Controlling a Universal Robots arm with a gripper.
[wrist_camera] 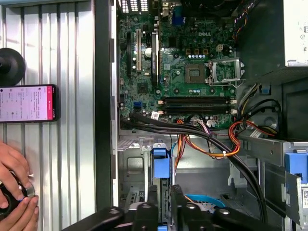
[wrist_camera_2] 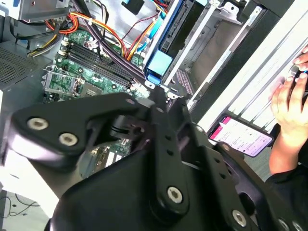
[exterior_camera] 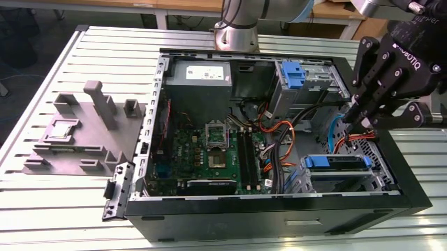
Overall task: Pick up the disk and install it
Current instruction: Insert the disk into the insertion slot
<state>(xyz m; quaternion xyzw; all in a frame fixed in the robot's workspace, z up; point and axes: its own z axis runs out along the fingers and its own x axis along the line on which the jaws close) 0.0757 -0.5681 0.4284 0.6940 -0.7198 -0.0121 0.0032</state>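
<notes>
In the exterior view my gripper (exterior_camera: 357,116) hangs over the open computer case (exterior_camera: 279,219), towards that view's right, above the disk (exterior_camera: 335,163) already sitting in its bay by the case's near wall. My fingers are still partly open and empty. The orange cables (exterior_camera: 279,137) run just beside the bay; I could snag them.

In the second wrist view a person's hand (wrist_camera_2: 288,103) rests on the surface, near a phone (wrist_camera_2: 243,137).

In the first wrist view the disk (wrist_camera: 161,166) lies directly ahead of my fingers; it may not be fully seated
</notes>
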